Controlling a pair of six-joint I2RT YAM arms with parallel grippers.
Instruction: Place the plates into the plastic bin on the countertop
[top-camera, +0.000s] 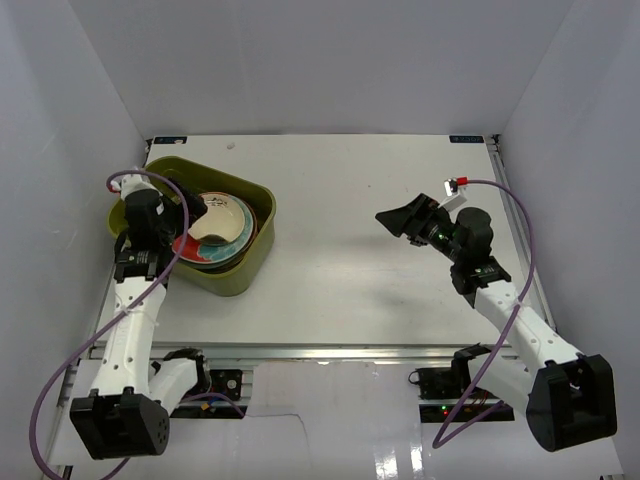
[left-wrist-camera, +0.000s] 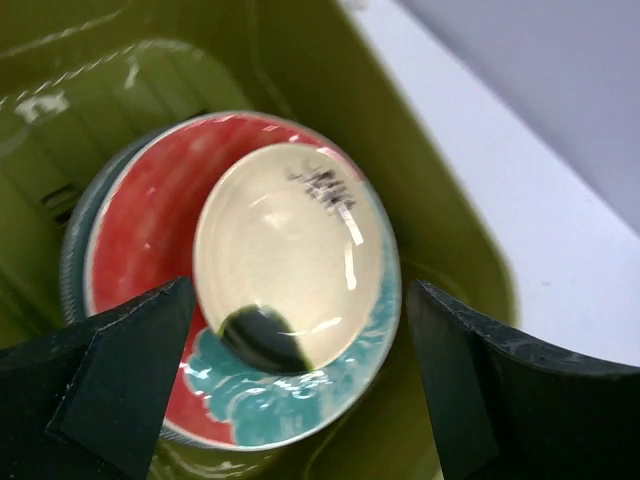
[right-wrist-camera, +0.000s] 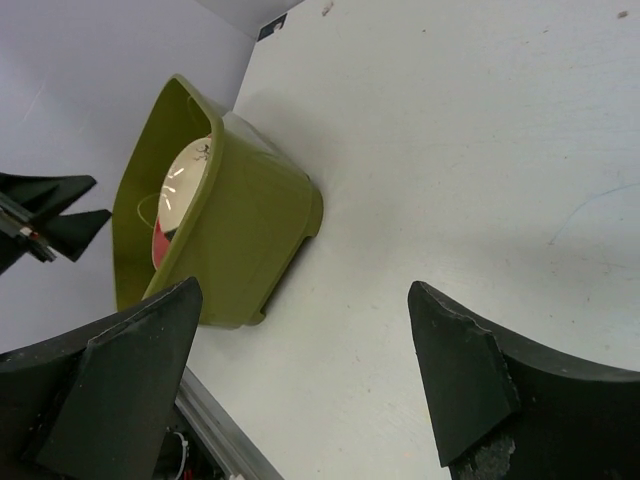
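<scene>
Left gripper (left-wrist-camera: 300, 300) spread wide, empty, above cream plate (left-wrist-camera: 290, 250) perched off-centre on red plate (left-wrist-camera: 140, 230) mid-frame; a nudge could slide it.

Olive-green rounded plastic bin (left-wrist-camera: 60, 70). Cream round ceramic plate (left-wrist-camera: 290, 250): dark patch near six o'clock, dark scribble at one. Red round plate (left-wrist-camera: 140, 220): teal waves at five o'clock.

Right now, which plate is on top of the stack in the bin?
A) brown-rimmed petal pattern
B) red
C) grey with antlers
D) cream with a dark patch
D: the left wrist view shows the cream plate with a dark patch lying on the red plate inside the olive-green bin.
</scene>
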